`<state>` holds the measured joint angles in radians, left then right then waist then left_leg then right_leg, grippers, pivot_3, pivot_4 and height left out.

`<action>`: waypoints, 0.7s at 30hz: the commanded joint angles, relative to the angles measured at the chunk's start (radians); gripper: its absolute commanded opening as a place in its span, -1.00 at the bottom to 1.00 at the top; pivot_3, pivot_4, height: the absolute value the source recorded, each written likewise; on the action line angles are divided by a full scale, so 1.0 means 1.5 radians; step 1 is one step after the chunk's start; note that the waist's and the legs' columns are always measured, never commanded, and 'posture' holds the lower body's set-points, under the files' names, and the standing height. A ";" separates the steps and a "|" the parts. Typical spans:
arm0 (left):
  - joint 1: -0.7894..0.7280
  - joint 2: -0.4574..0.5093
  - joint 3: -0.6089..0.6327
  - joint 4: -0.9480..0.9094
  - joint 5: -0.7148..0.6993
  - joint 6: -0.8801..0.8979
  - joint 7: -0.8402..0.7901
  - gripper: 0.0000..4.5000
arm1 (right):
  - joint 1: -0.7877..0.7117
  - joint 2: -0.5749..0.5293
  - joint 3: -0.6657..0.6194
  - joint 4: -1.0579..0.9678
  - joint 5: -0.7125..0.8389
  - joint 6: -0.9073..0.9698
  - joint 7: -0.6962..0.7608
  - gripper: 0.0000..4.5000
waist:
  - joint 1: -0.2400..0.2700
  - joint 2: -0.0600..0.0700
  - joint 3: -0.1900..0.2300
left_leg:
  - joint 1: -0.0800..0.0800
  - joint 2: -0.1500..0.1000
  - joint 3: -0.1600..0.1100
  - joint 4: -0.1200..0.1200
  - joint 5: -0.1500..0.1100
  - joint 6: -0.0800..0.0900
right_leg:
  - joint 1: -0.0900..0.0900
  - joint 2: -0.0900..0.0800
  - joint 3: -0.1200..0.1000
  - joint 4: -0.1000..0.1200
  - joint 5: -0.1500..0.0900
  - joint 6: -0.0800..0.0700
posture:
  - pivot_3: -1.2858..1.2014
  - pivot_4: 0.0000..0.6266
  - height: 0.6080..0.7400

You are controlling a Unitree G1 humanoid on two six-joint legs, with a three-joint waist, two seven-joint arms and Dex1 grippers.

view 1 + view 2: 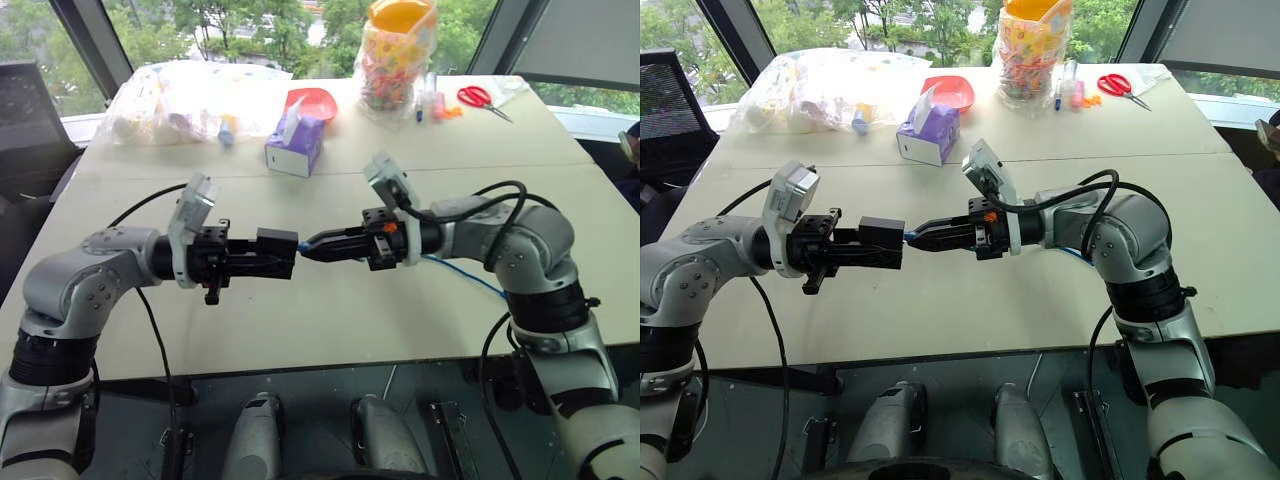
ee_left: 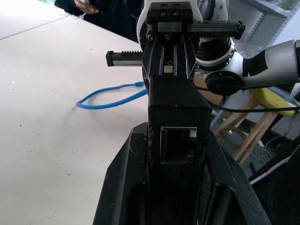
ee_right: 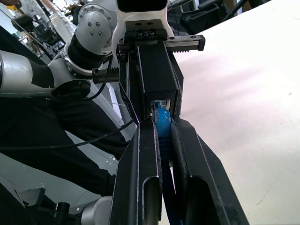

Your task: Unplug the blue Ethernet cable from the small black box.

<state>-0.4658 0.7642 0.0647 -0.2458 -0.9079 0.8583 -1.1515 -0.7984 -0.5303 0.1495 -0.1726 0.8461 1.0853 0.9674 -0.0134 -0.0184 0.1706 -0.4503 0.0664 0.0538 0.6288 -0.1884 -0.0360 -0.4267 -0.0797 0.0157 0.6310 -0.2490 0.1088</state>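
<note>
Above the table's middle, my left gripper [image 1: 280, 254] is shut on the small black box [image 2: 178, 101], one finger on each side. It points toward my right gripper [image 1: 310, 246], which faces it tip to tip. The right gripper is shut on the plug [image 3: 161, 114] of the blue Ethernet cable. That plug sits in the mouth of the box's port. From there the blue Ethernet cable [image 1: 465, 272] trails back under my right arm and loops on the table [image 2: 108, 96]. A second port on the box [image 2: 177, 145] stands empty.
At the back of the table [image 1: 330, 320] stand a purple tissue box [image 1: 296, 143], a red bowl [image 1: 312, 100], a clear bag of colourful items [image 1: 398, 50], red scissors [image 1: 483, 98] and a plastic bag [image 1: 190, 100]. A person in dark clothes [image 2: 108, 14] is beyond the table.
</note>
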 commanded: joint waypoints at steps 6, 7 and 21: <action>-0.008 0.014 0.070 -0.003 -0.027 -0.015 0.002 -0.76 | -0.001 -0.016 -0.013 0.023 -0.020 0.014 -0.023 -0.98 | 0.000 0.000 0.000 | 0.000 0.000 0.000 0.000 0.000 0.000 | 0.000 0.000 0.000 0.000 0.000 0.000 | 0.03 -0.52 0.92; -0.007 0.013 0.070 -0.004 -0.027 -0.015 0.004 -0.76 | -0.002 -0.015 -0.012 0.023 -0.020 0.015 -0.024 -0.98 | 0.000 0.000 0.000 | 0.000 0.000 0.000 0.000 0.000 0.000 | 0.000 0.000 0.000 0.000 0.000 0.000 | 0.03 -0.52 0.92; -0.003 0.007 0.071 -0.004 -0.026 -0.017 0.007 -0.76 | 0.000 -0.017 -0.010 0.011 -0.041 -0.003 -0.028 0.40 | 0.000 0.000 0.000 | 0.000 0.000 0.000 0.000 0.000 0.000 | 0.000 0.000 0.000 0.000 0.000 0.000 | 0.03 -0.52 0.92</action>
<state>-0.4653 0.7721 0.1434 -0.2390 -0.9271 0.8435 -1.1314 -0.7825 -0.5554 0.1517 -0.1465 0.7849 1.0839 0.9254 -0.0138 -0.0187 0.1710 -0.4505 0.0663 0.0539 0.6286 -0.1884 -0.0360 -0.4270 -0.0799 0.0157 0.6308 -0.2490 0.1087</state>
